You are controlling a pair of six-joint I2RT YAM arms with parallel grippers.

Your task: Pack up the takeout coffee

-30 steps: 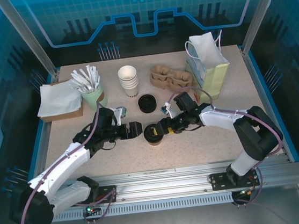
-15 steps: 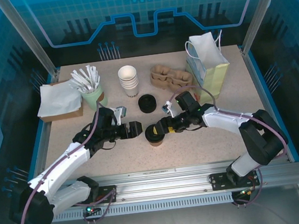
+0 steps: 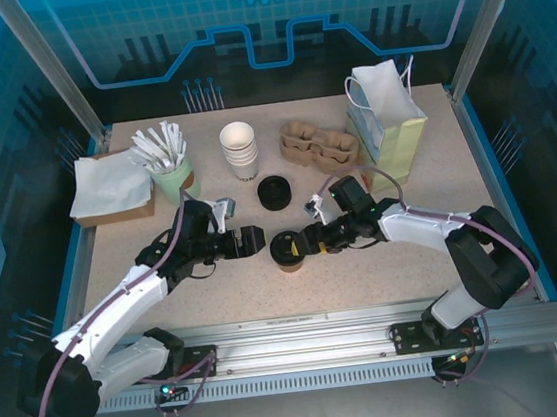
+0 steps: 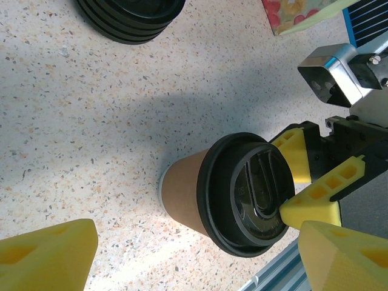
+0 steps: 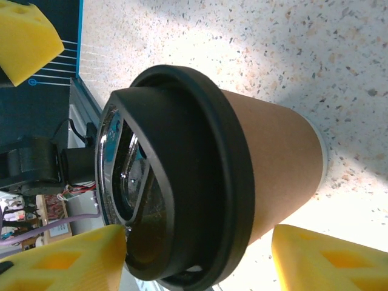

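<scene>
1. The speckled beige table carries everything.
2. A pale green paper bag stands at the far right.
3. A brown cardboard cup carrier lies just left of it.
4. The brown paper takeout coffee cup with a round black plastic lid stands upright mid-table, between the 2 grippers.
5. The left gripper is spread wide, just left of the cup and clear of it.
6. The right gripper has its yellow fingers parted at the lid's rim. I cannot tell whether they touch it.

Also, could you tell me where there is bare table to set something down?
Bare: the near table strip between the arms, in front of the takeout coffee; and the left side in front of the napkin box. Crowded: the back row from stirrer cup to paper bag, and the centre around the coffee.
</scene>
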